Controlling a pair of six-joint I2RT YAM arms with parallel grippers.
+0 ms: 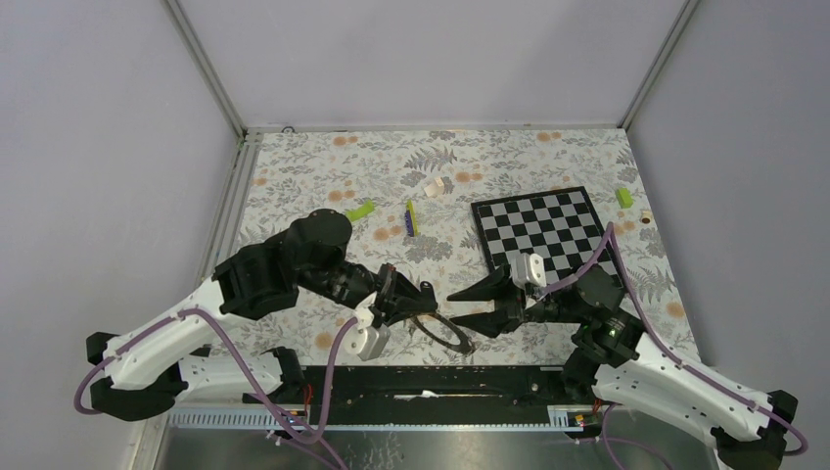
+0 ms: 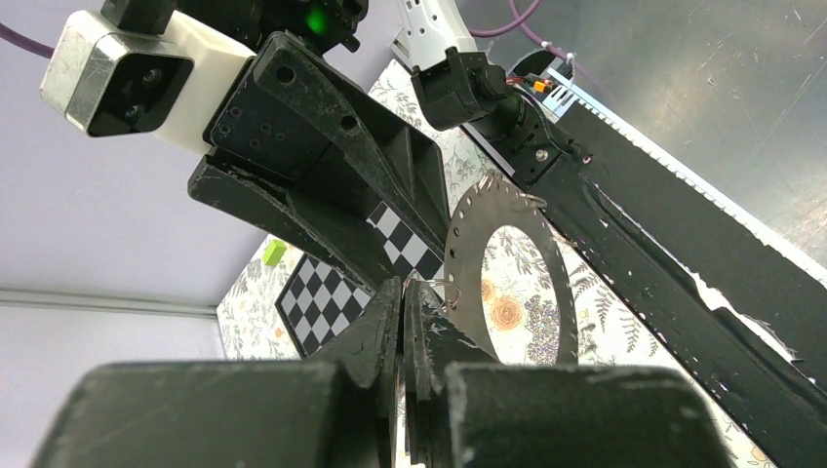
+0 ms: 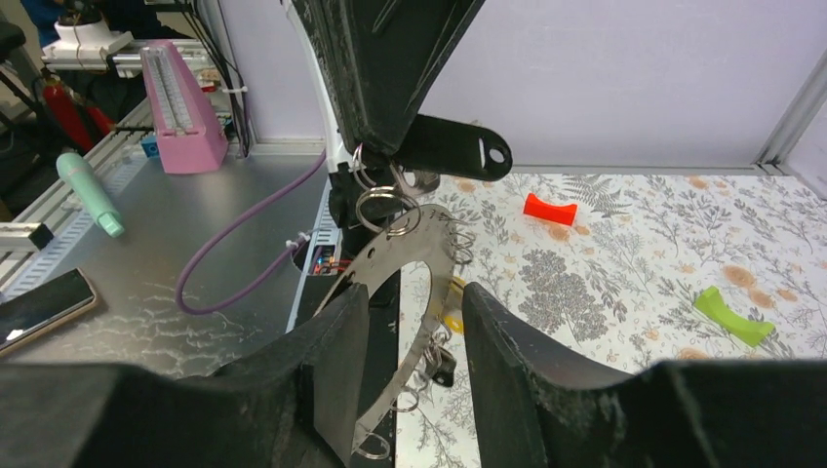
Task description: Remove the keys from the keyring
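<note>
The keyring (image 3: 421, 249), a flat silvery hoop with small split rings along its rim, hangs in the air by the table's near edge and looks dark in the top view (image 1: 445, 333). My left gripper (image 2: 402, 289) is shut at the hoop's top. A black-tagged key (image 3: 454, 148) sticks out sideways from its tips, and the hoop dangles below on split rings. My right gripper (image 3: 414, 292) is open, both fingers on the same side of the hoop's lower part. A small dark key (image 3: 444, 363) hangs from the rim in front of those fingers.
The checkered board (image 1: 543, 230) lies at the right rear. Lime-green blocks (image 1: 360, 210) (image 1: 623, 197), a yellow-green and purple stick (image 1: 412, 217) and a pale piece (image 1: 437, 186) lie on the floral cloth. A red piece (image 3: 548, 208) rests at the left, nearer the front. The black rail (image 1: 440, 377) runs under the hoop.
</note>
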